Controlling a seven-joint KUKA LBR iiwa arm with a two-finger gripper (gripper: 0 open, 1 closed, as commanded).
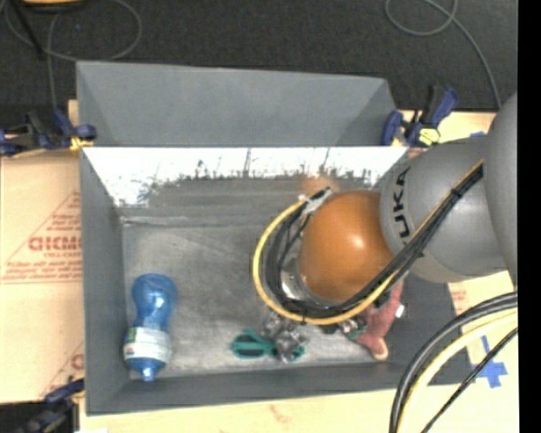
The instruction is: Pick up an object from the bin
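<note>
Teal and small, a plastic-looking piece (pixel 250 345) lies on the bin floor against the near wall. The gripper (pixel 287 335) sits low at its right end; I cannot tell whether it is open or closed. I judge this to be the positioning step, with nothing lifted yet. The next move calls for a sure close on the piece, then a straight lift. Near on the right lies a pink, soft-looking figure (pixel 380 325). Well to the left, a glossy blue bottle (pixel 149 325) rests on the scuffed grey metal bin (pixel 207 242).
</note>
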